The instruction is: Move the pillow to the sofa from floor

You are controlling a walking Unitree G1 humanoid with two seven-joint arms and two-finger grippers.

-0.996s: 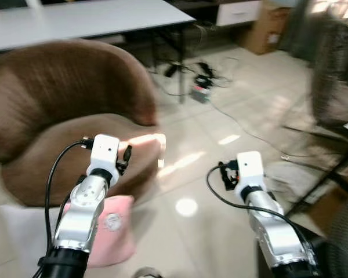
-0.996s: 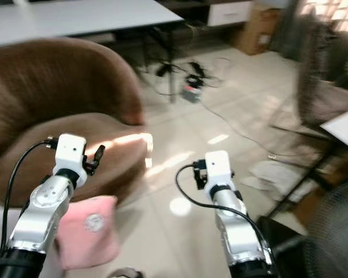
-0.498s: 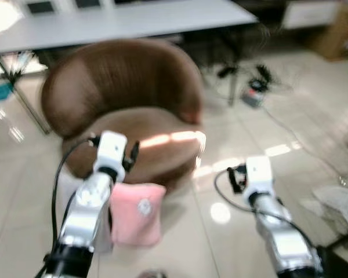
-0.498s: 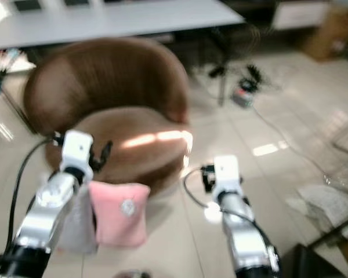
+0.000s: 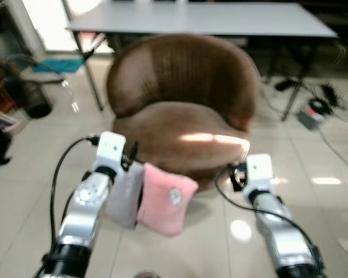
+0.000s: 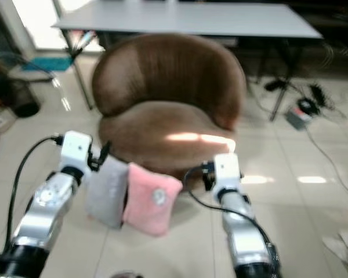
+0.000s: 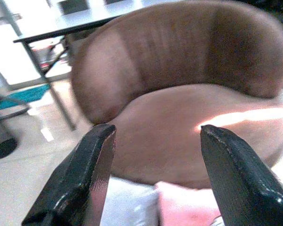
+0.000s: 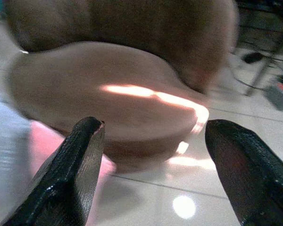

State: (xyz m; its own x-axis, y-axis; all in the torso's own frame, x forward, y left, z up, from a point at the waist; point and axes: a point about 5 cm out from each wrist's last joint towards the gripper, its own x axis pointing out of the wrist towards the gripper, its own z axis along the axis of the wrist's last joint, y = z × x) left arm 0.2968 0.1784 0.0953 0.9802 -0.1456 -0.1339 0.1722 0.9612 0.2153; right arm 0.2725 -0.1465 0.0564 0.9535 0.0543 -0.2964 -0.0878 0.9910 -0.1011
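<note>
- The left gripper [image 7: 153, 179] had its fingers spread wide and held nothing; it hung over the floor [image 5: 23, 191], aimed at the sofa [image 5: 185, 98].
- The right gripper [image 8: 167, 176] was likewise wide open and empty, pointing at the sofa's front edge.
- Risk, as I judged it: both grippers sat above the pillows, so a reach from there would call for a deep bend; a hasty one could shove the pillow away or snag only a corner.
- A second risk: the grey pillow [image 5: 123, 194] touched the pink pillow [image 5: 165, 198], so a wide grasp might catch both.
- The pink pillow stood tilted on the floor against the sofa's base, soft, with a small round badge.
- The head views were blurred, so aim was uncertain.
</note>
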